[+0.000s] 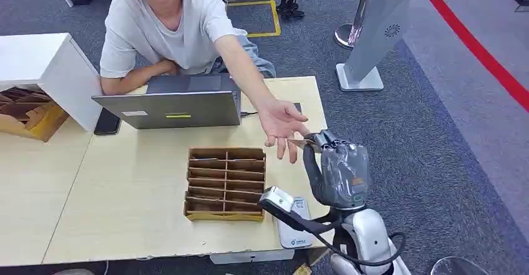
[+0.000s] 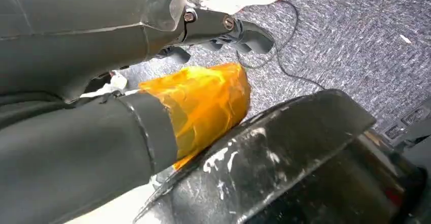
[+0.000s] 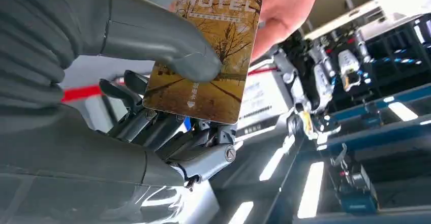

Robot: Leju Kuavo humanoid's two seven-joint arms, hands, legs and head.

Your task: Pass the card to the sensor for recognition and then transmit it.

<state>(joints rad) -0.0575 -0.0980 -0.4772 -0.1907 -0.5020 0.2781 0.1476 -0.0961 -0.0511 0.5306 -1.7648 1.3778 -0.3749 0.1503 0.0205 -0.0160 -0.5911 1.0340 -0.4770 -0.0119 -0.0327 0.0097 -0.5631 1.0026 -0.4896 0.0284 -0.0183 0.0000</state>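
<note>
Release timing is your risk: your right hand [image 1: 340,166] pinches the hotel key card [image 3: 206,56] between thumb and fingers, raised beside the person's open palm [image 1: 281,125]. Let go before their fingers close and it falls. Your left hand [image 2: 101,82] hangs low, its fingers too unclear to judge.

"HOTEL" in pale capitals across the top of the card [image 3: 206,56] under the right hand's [image 3: 127,82] thumb.

Card [image 3: 203,56] partly hidden by thumb; person's hand [image 3: 277,10] cut off.
</note>
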